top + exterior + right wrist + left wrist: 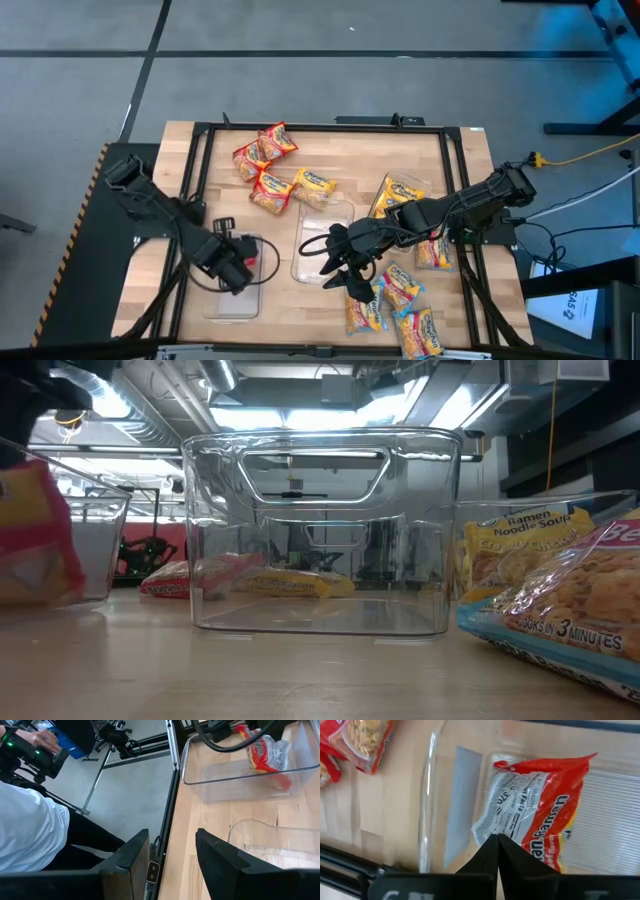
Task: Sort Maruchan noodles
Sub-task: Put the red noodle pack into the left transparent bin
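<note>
At the near edge of the table, you have the left gripper (243,268) poised over the clear rectangular plastic tray on the left (215,300), its 2 dark fingers pinched together on the edge of a red crinkly plastic ramen packet (540,815). The packet hangs inside the tray walls, so the grip reads as a hold kept only until the packet sits low enough to drop; judge this as the placing step for a red packet.

Just beside it, toward the centre, note the second clear plastic tray (322,235), which holds nothing visible. The right gripper (345,265) hovers at its near right corner with fingers partly open and nothing between them. Its position between that tray and the near-right pile of yellow-orange and blue ramen packets (395,300) suggests it is staged for the next pick.

Farther back, you will find 2 yellow-orange packets (400,190) lying behind the right arm, and a far-left cluster of red and yellow-orange packets (270,165) right behind the centre tray. The cluster remains unsorted, so treat the task as early.

Beyond the table, the right wrist view shows a person in a white top (27,835).
</note>
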